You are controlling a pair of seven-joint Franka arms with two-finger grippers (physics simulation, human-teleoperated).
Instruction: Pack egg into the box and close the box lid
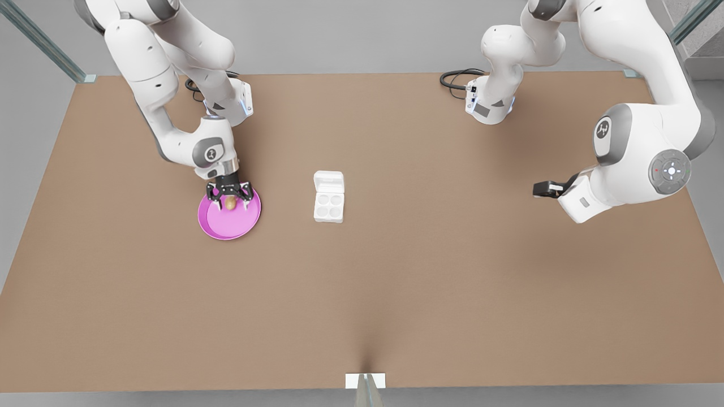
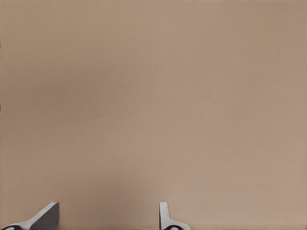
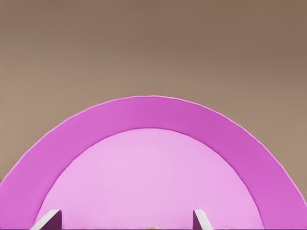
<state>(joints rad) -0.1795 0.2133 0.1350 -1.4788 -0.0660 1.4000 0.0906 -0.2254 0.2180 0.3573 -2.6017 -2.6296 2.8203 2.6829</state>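
The right gripper [image 1: 230,199] hangs low over the pink plate [image 1: 218,225] at the front view's left, its fingers [image 3: 200,219] spread wide to either side of the egg [image 1: 231,203], not yet closed on it. The egg rests on the far part of the plate, small, smooth and rounded; it is likely light, brittle and prone to roll or slip, so a gentle pinch across its middle looks safest. Well apart to the right, near the centre of the desk [image 1: 396,282], sits the box [image 1: 328,206] with its four cups empty and the box lid [image 1: 328,182] folded open on the far side. The left gripper [image 1: 540,189] waits over bare desk at the right, its fingers [image 2: 165,215] also apart and holding nothing.
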